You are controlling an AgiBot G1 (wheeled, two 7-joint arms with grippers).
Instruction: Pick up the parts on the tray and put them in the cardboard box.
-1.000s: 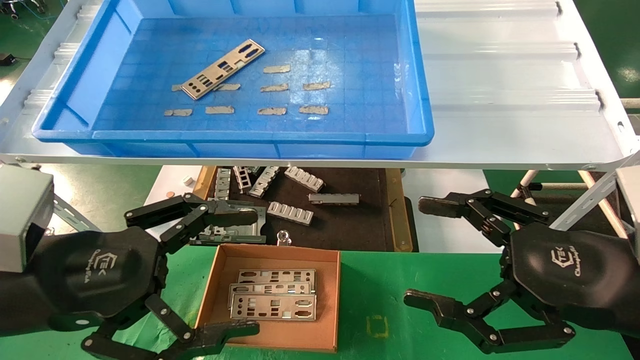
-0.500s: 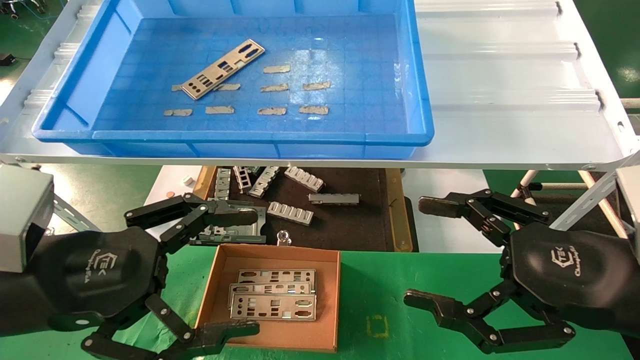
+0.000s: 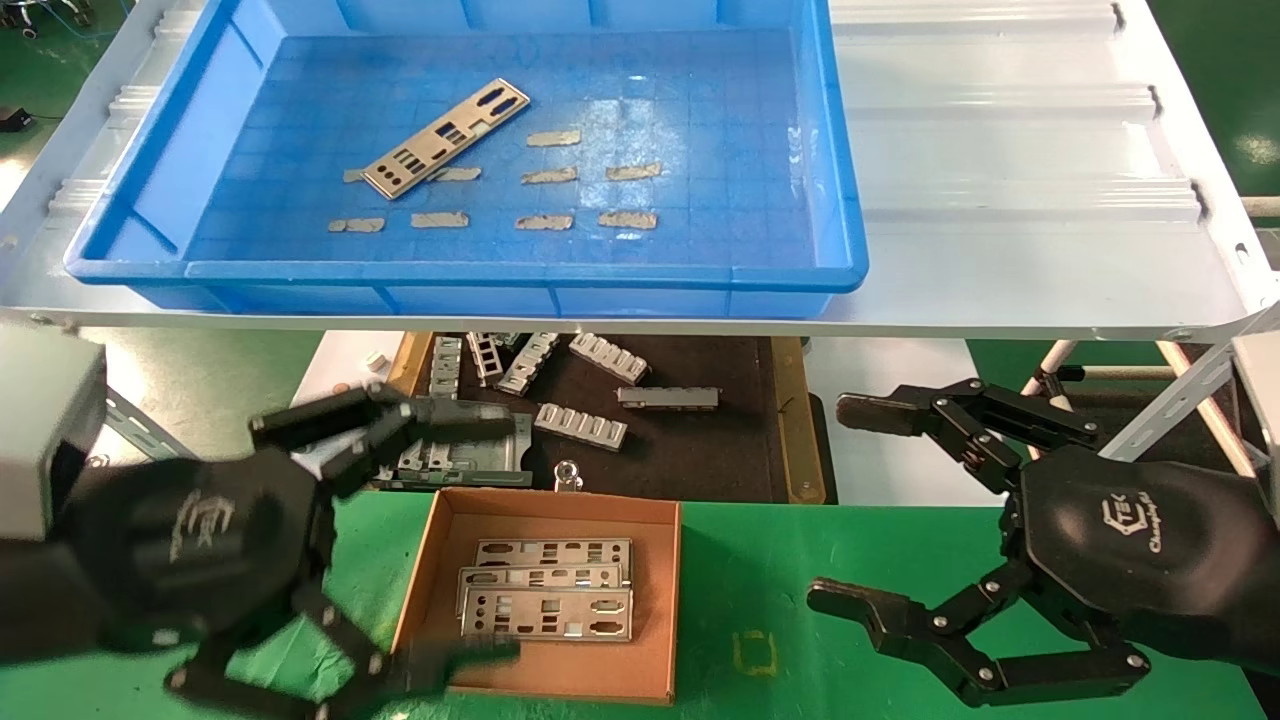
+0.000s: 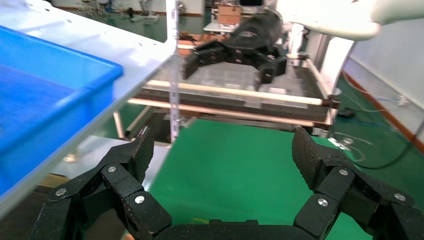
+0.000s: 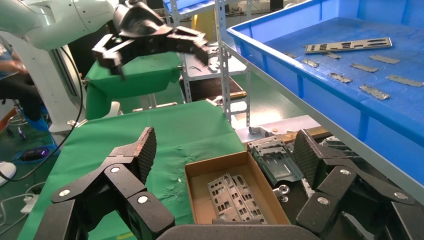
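One silver plate (image 3: 446, 138) lies at an angle on the floor of the blue tray (image 3: 500, 272), among tan tape strips; it also shows in the right wrist view (image 5: 348, 45). The cardboard box (image 3: 440, 560) sits on the green table with three plates (image 3: 548, 600) stacked in it, also seen in the right wrist view (image 5: 232, 197). My left gripper (image 3: 495, 540) is open and empty, its fingers spanning the box's left part, high over the table. My right gripper (image 3: 835, 502) is open and empty, to the right of the box.
The tray stands on a white corrugated shelf (image 3: 1000, 200) above and behind the box. Under the shelf is a dark wooden-edged tray (image 3: 790, 420) of grey brackets (image 3: 580, 425). A slanted shelf support (image 3: 1170, 400) stands at the right.
My left gripper is blurred and has shifted slightly upward. The right gripper, the plates and the box have not moved.
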